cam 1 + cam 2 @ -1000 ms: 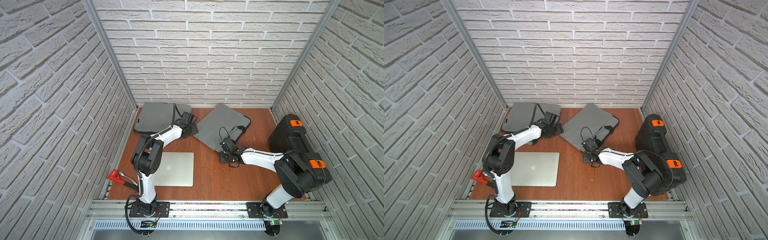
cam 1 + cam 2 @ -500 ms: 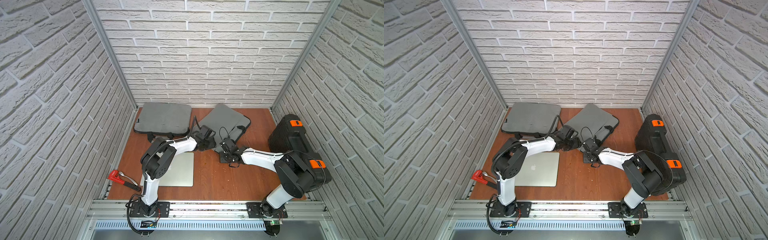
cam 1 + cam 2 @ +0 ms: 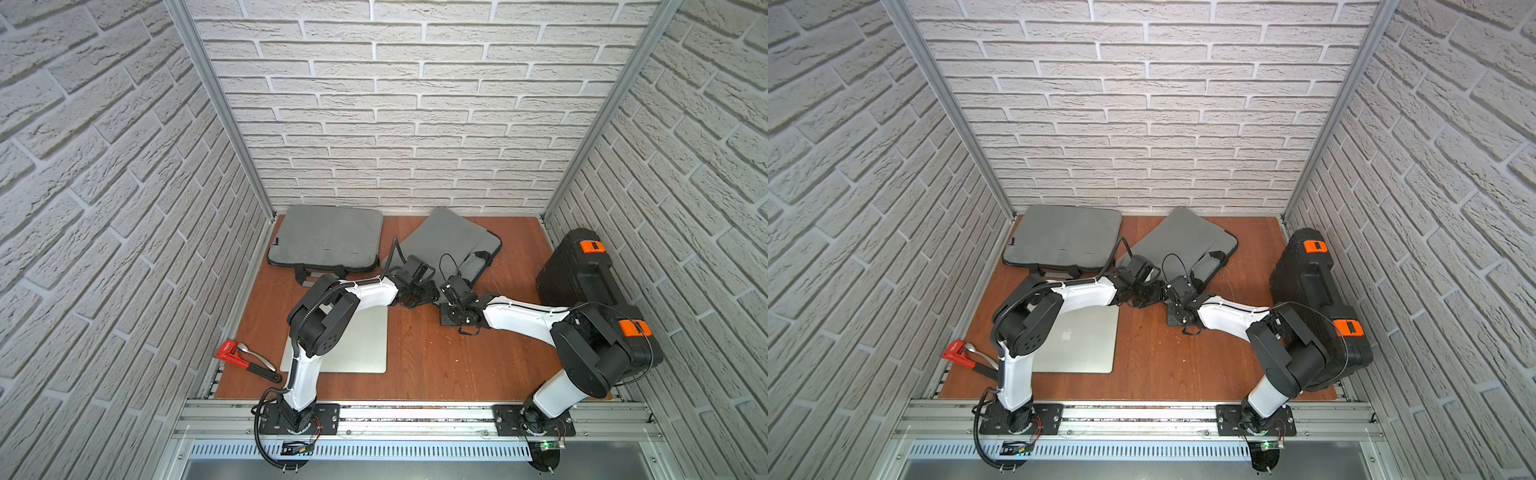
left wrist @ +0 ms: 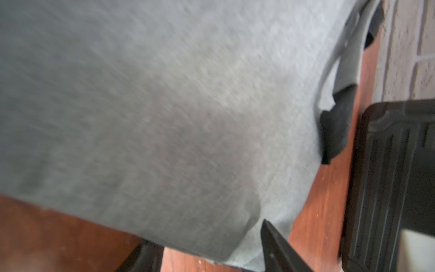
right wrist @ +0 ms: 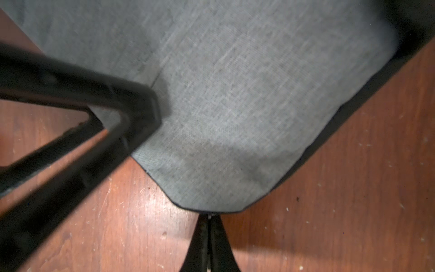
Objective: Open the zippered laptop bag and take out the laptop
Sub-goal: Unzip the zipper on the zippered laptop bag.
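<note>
Paired at the 6 o'clock corner of the laptop bag (image 3: 449,245).
With right gripper (image 5: 209,217) pinched shut at the seam; left gripper (image 4: 207,235), at 9 o'clock, spread wide, finger (image 5: 141,106) against fabric.

White links (image 3: 370,293), black joints (image 3: 324,328), black cables (image 3: 395,249).

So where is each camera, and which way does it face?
Top views: high in front, looking down at the table; both arms show.
Left wrist: on the left arm, facing the middle bag; left fingers show.
Right wrist: on the right arm, facing that bag's corner; shut right fingers show.
Wrist views share the bag.
</note>
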Robot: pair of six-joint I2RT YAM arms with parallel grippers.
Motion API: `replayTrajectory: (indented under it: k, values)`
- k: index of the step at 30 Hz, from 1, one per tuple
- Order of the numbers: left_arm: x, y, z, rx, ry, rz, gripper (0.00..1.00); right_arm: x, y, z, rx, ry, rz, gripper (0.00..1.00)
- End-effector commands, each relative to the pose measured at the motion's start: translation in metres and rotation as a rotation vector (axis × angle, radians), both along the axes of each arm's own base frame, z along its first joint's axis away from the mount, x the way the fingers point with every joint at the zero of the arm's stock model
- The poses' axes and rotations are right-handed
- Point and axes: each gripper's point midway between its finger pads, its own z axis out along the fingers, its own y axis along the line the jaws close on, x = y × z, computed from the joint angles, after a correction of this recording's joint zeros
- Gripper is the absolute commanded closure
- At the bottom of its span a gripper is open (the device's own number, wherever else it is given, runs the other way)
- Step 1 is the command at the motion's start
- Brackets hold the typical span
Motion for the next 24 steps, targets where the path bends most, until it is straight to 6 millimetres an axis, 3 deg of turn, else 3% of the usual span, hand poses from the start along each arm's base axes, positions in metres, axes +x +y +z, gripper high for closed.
replayTrajectory:
  k: [1,6,12,19,21,24]
  values:
    - [-0.016,0.006,-0.010,0.014,0.043,-0.017,0.32,0.000,0.010,0.011,0.045,-0.018,0.015,0.94]
    - [-0.013,-0.004,-0.011,-0.016,0.044,-0.030,0.37,-0.003,0.013,0.012,0.063,-0.013,0.018,0.94]
    - [-0.013,-0.018,-0.014,-0.051,0.061,-0.057,0.63,-0.006,0.012,0.013,0.063,-0.008,0.020,0.94]
    - [-0.013,-0.018,-0.022,-0.051,0.093,-0.056,0.95,-0.012,0.002,0.007,0.043,0.013,0.009,0.94]
    - [-0.012,-0.016,-0.023,-0.053,0.098,-0.044,1.00,-0.014,-0.006,0.006,0.038,0.020,-0.003,0.94]
    - [-0.011,-0.013,-0.026,-0.055,0.102,-0.035,1.00,-0.018,-0.017,0.007,0.020,0.027,-0.014,0.94]
